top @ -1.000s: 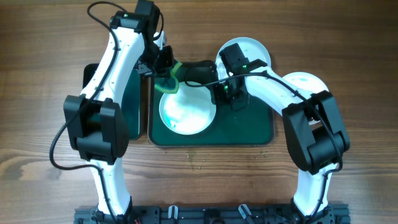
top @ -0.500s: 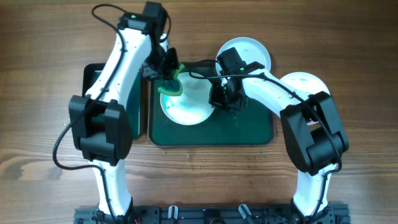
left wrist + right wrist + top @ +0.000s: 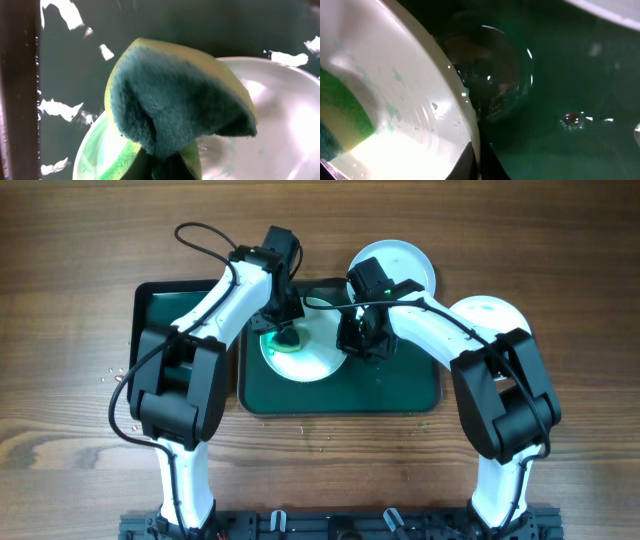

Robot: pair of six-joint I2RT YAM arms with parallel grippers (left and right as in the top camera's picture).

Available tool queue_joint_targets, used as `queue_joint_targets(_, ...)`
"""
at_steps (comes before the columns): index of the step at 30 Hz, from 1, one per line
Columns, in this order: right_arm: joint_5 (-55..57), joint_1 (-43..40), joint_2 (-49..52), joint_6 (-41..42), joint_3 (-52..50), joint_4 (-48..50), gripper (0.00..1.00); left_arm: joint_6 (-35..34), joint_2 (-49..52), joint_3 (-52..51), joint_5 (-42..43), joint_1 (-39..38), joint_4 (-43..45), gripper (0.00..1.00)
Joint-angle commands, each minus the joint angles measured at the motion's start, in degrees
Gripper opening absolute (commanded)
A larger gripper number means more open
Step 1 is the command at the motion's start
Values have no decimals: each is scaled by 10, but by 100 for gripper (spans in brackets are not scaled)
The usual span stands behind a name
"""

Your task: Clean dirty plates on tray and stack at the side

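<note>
One plate (image 3: 315,358) is pinched at its rim in the right jaws. The sponge (image 3: 170,100), clamped in the left jaws, should be pressed flat.

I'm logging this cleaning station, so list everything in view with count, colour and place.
plate on the large tray: one, white with teal smears, tray's left half
other plates: two, white; one at the tray's far edge, one right of the tray, partly under an arm
large tray: one, dark green, table centre
small tray: one, dark green, left of the large tray
sponge: one, yellow and teal-green, on the smeared plate
table: one, brown wood
arms: two, white and black, left, right
left fingers: shut on the sponge
right fingers: shut on the smeared plate's rim
</note>
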Motion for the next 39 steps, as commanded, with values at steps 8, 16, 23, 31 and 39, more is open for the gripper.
queue_joint_targets(8,63,-1,16,-13,-20,-2,4,70,-1,-90,113,1,5,4)
queue_joint_targets(16,66,-1,16,-14,-20,-1,4,290,-2,-91,329,9,-20,4)
queue_joint_targets(23,68,-1,16,-14,-20,0,4,337,-2,-89,349,49,-47,4)
queue_joint_targets(31,68,-1,18,-14,-20,1,4,167,-2,-50,162,97,-37,4)
queue_joint_targets(39,68,-1,18,-14,-20,1,4,149,-2,-4,10,59,19,4)
